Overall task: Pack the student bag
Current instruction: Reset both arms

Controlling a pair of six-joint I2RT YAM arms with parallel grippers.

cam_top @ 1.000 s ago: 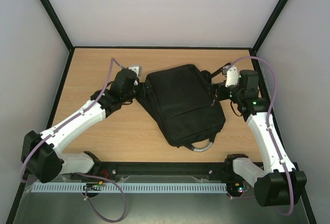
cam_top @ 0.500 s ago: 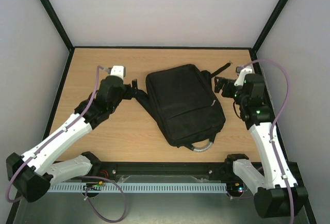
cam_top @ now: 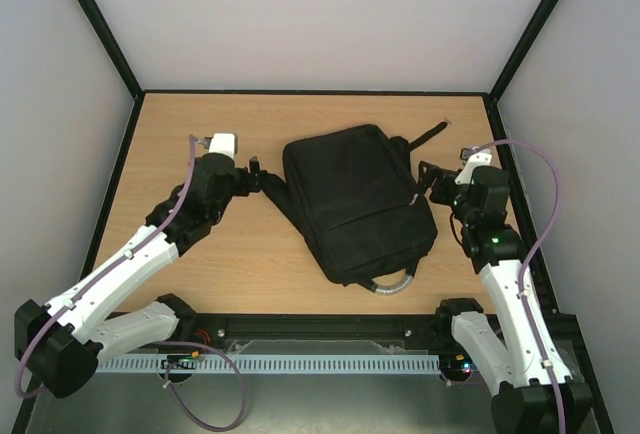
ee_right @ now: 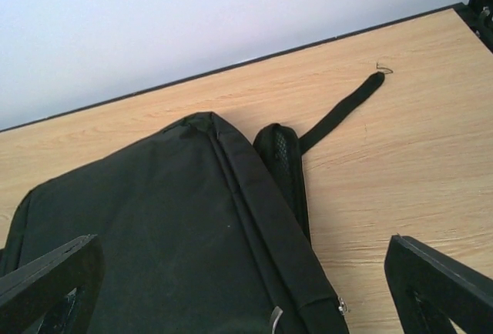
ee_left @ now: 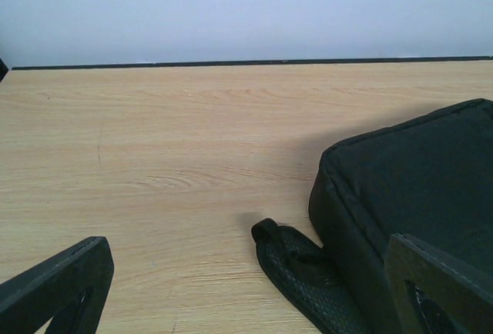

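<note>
Now both arms have drawn back from the bag (cam_top: 358, 199), which lies unmoved, flat and slanted, mid-frame in the overhead view on the table (cam_top: 190, 119). The left gripper (cam_top: 256, 176) has spread wide, empty, just off the bag's left edge, facing a padded strap (ee_left: 296, 268). The right gripper (cam_top: 428, 182), fingers likewise apart, holds nothing near the bag's right edge.

Student bag (cam_top: 355, 199) blocks the middle — straps (cam_top: 428, 136) jut sideways; table (cam_top: 190, 124) open around.

Around my workspace, plain pale walls (cam_top: 320, 14) stood edged by black frame posts (cam_top: 99, 24), and even light fell on my light-wood counter (cam_top: 250, 274)
</note>
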